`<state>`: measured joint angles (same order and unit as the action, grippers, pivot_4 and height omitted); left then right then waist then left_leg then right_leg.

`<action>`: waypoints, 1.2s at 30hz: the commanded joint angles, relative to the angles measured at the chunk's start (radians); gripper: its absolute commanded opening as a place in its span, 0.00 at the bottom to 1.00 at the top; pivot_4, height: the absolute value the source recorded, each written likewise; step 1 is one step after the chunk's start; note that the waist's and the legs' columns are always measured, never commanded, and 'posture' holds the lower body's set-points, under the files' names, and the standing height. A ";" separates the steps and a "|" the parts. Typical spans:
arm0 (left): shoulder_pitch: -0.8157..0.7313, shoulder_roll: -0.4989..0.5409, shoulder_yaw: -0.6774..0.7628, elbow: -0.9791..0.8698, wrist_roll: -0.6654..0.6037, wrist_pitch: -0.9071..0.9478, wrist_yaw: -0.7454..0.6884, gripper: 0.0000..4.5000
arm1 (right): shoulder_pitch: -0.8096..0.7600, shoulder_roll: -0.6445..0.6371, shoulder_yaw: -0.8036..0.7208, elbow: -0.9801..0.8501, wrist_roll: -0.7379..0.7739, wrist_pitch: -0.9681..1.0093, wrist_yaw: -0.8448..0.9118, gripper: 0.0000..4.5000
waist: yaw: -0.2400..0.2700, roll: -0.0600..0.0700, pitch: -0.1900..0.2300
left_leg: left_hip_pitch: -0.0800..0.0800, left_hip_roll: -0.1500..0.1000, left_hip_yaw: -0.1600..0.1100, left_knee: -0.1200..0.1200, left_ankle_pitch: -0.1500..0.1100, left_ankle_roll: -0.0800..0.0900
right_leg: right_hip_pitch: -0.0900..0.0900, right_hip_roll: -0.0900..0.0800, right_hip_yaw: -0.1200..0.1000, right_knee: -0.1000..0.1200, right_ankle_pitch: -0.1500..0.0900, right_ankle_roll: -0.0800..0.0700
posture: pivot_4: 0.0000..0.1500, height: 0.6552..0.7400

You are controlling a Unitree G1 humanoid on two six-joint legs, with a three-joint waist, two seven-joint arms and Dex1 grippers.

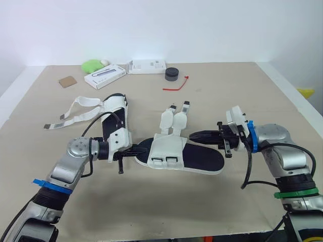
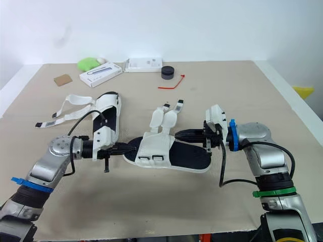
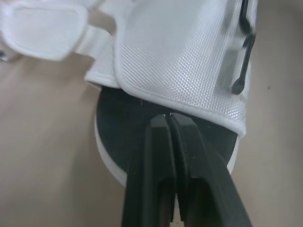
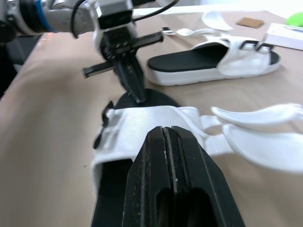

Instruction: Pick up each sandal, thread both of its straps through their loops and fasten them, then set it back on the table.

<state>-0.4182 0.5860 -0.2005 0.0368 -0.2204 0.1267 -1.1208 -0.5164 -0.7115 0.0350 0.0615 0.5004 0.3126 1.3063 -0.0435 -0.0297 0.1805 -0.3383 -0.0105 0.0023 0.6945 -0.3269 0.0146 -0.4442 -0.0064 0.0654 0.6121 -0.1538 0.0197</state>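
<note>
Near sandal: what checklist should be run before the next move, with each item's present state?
1. Near sandal lies flat on the table: ok.
2. Its two straps loose, unthreaded, reachable: ok.
3. Loops in sight on the upper: ok.
4. Left gripper holding the sandal: not ok; shut, tips at the sole's end.
5. Right gripper open for a strap: not ok; shut, pointing at the upper.
6. Far sandal apart from the near one: ok.

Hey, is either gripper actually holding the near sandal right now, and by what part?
Neither appears to. The left gripper, fingers shut, only touches one end of the near sandal; the right gripper, also shut, points at its white band.
</note>
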 commanded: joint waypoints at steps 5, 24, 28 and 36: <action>-0.017 0.014 -0.020 -0.009 0.005 -0.005 -0.070 0.01 | -0.092 0.029 -0.036 0.011 0.016 0.259 -0.207 0.00 | -0.002 0.000 0.000 | 0.000 0.000 0.000 0.000 0.000 0.000 | 0.000 0.000 0.000 0.000 0.000 0.000 | 1.00 1.00; -0.020 -0.006 -0.040 -0.033 0.033 -0.019 -0.062 0.00 | -0.459 0.162 -0.203 0.391 0.129 1.021 -0.560 0.99 | 0.000 0.001 -0.001 | -0.009 -0.002 -0.002 0.001 0.000 0.001 | -0.006 -0.005 -0.004 0.000 0.002 0.000 | 1.00 1.00; -0.023 -0.008 -0.041 -0.032 0.034 -0.021 -0.062 0.00 | -0.511 0.192 -0.227 0.500 0.104 1.021 -0.595 0.99 | 0.000 0.001 -0.001 | -0.014 -0.002 -0.002 0.002 0.000 0.001 | -0.011 -0.006 -0.006 0.000 0.004 0.000 | 1.00 1.00; -0.024 -0.010 -0.043 -0.038 0.034 -0.030 -0.065 0.00 | -0.619 0.242 -0.295 0.760 0.067 0.922 -0.677 0.99 | -0.001 0.001 -0.001 | -0.017 -0.003 -0.001 0.002 0.000 0.001 | -0.014 -0.009 -0.007 0.001 0.005 0.000 | 1.00 1.00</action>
<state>-0.4425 0.5718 -0.2357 0.0191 -0.1952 0.1050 -1.1855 -1.0945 -0.4729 -0.2222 0.7945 0.5731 1.2746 0.6431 -0.0447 -0.0287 0.1795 -0.3556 -0.0139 0.0013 0.6967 -0.3272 0.0154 -0.4583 -0.0153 0.0586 0.6134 -0.1488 0.0201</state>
